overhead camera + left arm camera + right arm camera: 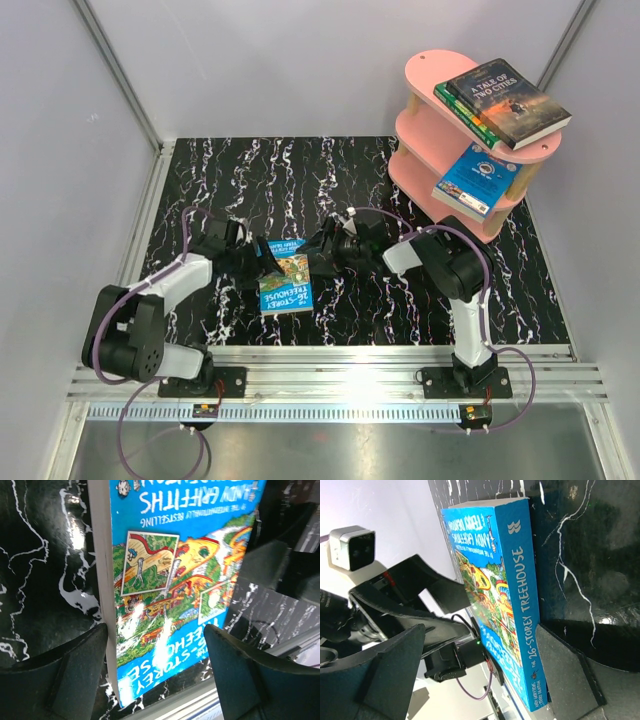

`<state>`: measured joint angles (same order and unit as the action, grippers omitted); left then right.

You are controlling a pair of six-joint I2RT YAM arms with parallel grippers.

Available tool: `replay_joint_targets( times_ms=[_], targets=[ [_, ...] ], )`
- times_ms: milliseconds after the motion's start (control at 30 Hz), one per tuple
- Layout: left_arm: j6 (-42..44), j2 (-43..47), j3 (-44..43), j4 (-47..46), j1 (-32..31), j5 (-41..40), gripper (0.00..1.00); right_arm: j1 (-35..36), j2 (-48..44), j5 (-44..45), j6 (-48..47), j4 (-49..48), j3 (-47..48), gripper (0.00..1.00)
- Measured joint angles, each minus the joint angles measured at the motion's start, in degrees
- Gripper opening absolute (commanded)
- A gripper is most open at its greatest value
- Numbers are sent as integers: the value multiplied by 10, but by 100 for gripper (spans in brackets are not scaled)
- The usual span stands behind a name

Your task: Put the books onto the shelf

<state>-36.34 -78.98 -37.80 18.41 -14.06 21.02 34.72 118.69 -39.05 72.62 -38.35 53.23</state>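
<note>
One blue paperback, the 26-Storey Treehouse book (287, 278), lies cover-up near the middle of the black marbled table (230, 180), between your two grippers and well apart from the shelf (428, 70). Your left gripper (252, 262) sits at the book's left side with its jaws spread wide. In your left wrist view that gripper (155, 635) straddles the book's edge: one finger (60, 675) is just beside the white page edge and the other is over the cover. You cannot tell whether the near finger touches the pages. Your right gripper (322, 250) sits at the book's right side, also spread wide and gripping nothing. Your right wrist view shows that gripper (480, 630) turned on its side at the spine of the book (495, 590), one finger (570, 670) low against the table by the spine and the other (385, 675) clear above the cover. At the far right corner of the table stands the pink three-tier shelf. On its top tier the dark grey A Tale of Two Cities (508, 103) lies flat on a green-edged book (462, 112), both overhanging the rim. Another blue book (474, 180) rests on a tier below, jutting out past its front edge. Both arm bases sit on the metal rail (330, 365) along the near edge of the table
</note>
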Motion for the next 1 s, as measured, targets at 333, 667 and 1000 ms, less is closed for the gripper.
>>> replay_joint_targets(
  times_ms=[333, 667, 1000],
  targets=[
    [-10, 47, -77, 37, -2, 19, 72, 0, 0, 11, 3, -70, -37, 98],
    [-26, 19, -11, -61, -17, 56, 54, 2, -2, 11, 9, -102, -56, 98],
    [-52, -3, 32, -85, -29, 80, 0, 2, -5, 23, 39, -181, -100, 98]
  ],
)
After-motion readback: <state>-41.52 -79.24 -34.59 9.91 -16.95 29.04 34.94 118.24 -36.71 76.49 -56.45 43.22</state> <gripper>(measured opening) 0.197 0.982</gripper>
